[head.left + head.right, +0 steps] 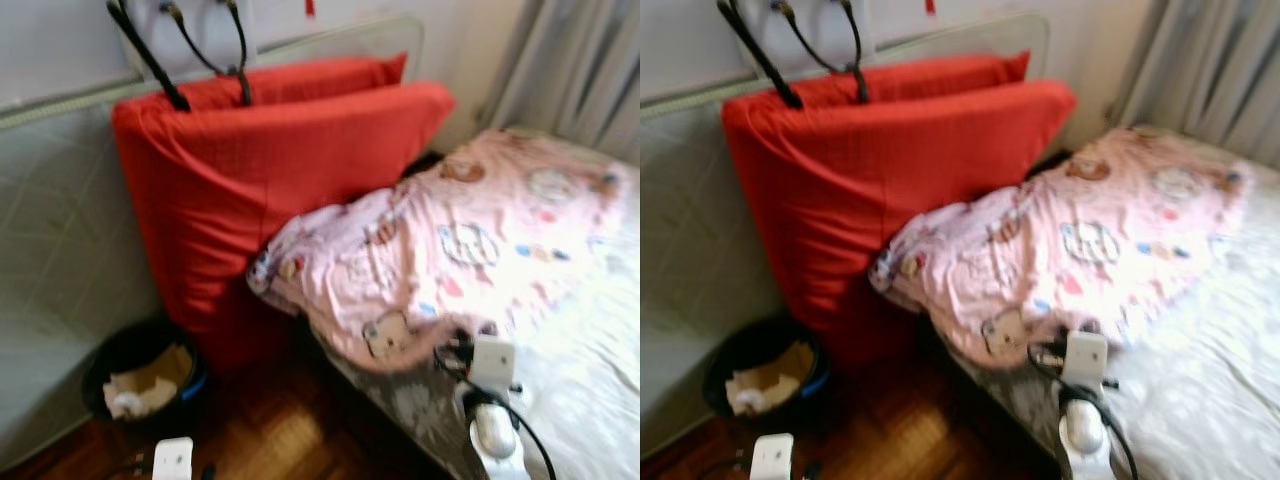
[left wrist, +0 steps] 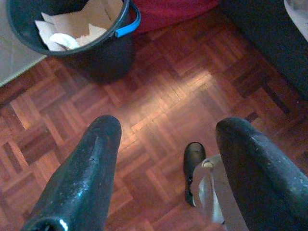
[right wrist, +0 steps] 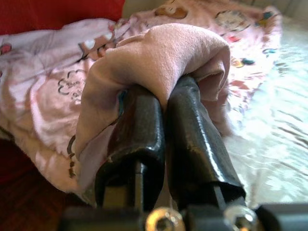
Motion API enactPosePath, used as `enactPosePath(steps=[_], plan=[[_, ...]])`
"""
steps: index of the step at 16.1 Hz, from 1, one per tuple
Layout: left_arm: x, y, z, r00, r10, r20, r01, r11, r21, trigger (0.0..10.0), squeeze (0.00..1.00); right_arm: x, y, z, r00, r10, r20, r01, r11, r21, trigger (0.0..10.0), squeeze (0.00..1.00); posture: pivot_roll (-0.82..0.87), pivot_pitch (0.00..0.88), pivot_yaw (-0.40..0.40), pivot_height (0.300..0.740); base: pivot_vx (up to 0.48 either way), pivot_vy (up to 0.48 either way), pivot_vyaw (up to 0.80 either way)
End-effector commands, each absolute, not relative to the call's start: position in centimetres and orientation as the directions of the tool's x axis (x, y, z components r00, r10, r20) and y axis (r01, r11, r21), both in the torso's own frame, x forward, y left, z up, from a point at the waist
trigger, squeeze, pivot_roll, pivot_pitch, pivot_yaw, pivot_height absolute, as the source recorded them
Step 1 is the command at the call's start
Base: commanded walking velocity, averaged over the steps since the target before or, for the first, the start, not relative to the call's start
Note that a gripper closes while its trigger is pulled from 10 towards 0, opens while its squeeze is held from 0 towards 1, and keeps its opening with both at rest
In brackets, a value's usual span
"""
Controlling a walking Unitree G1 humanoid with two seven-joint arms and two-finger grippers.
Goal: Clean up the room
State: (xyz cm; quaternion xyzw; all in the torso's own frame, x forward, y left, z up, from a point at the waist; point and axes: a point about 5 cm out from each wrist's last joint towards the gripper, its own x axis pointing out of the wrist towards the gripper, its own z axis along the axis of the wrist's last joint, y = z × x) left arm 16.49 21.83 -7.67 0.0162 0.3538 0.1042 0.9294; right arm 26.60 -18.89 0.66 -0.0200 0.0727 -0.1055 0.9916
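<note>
A pink cartoon-print blanket [image 1: 470, 250] lies crumpled across the head of the bed, its edge hanging over the side. My right gripper [image 3: 166, 96] is shut on a fold of this blanket, and the pink cloth drapes over both fingertips. In the eye views the right wrist [image 1: 492, 362] sits at the blanket's near edge. My left gripper [image 2: 168, 127] hangs open and holds nothing, low over the parquet floor [image 2: 159, 86] and a little way from the black bucket [image 2: 96, 53].
Two big red cushions [image 1: 270, 170] lean against the wall beside the bed. The black bucket [image 1: 140, 380] with cardboard scraps stands below them. The white sheet [image 1: 590, 380] covers the bed on the right. Grey curtains [image 1: 590, 60] hang behind. Black cables [image 1: 200, 50] dangle over the cushions.
</note>
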Motion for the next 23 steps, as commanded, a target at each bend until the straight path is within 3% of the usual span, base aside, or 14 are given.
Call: enactPosePath(steps=[1,8,12,14,16,21,23], plan=[[16.3,21.9,-7.8,0.720,0.208,-0.662,-0.176,0.978,0.115,10.0,0.00,26.7,-19.7,1.3,0.966,-0.240,-0.096,0.235,0.970,-0.064,10.0,0.00,0.07,0.000,-0.031,0.740,0.000,0.000,0.00],[16.2,21.8,-7.9,0.714,0.202,-0.671,-0.169,0.979,0.115,10.0,0.00,26.1,-20.9,2.1,0.947,-0.320,-0.025,0.316,0.944,-0.096,10.0,0.00,0.06,0.000,-0.031,0.740,0.000,0.000,0.00],[16.2,21.8,-7.8,0.716,0.202,-0.668,-0.167,0.979,0.117,10.0,0.00,25.2,-20.6,1.3,0.950,-0.306,-0.065,0.298,0.949,-0.107,10.0,0.00,0.06,0.000,-0.035,0.740,0.000,0.000,0.00],[16.2,21.8,-7.9,0.714,0.201,-0.670,-0.166,0.979,0.118,10.0,0.00,23.1,-20.5,-1.2,0.919,-0.325,-0.222,0.319,0.946,-0.063,10.0,0.00,0.06,0.000,-0.036,0.740,0.000,0.000,0.00],[16.2,21.8,-7.9,0.713,0.201,-0.672,-0.165,0.979,0.118,10.0,0.00,21.5,-20.5,-3.5,0.866,-0.317,-0.387,0.301,0.948,-0.104,10.0,0.00,0.06,0.000,-0.037,0.740,0.000,0.000,0.00],[16.3,21.8,-7.8,0.716,0.202,-0.668,-0.163,0.979,0.121,10.0,0.00,18.9,-19.7,-6.7,0.744,-0.227,-0.628,0.224,0.971,-0.086,10.0,0.00,0.06,0.000,-0.035,0.740,0.000,0.000,0.00],[16.3,21.8,-7.8,0.716,0.201,-0.668,-0.161,0.979,0.122,10.0,0.00,18.7,-19.2,-7.1,0.738,-0.182,-0.650,0.185,0.981,-0.064,10.0,0.00,0.06,0.000,-0.035,0.740,0.000,0.000,0.00]])
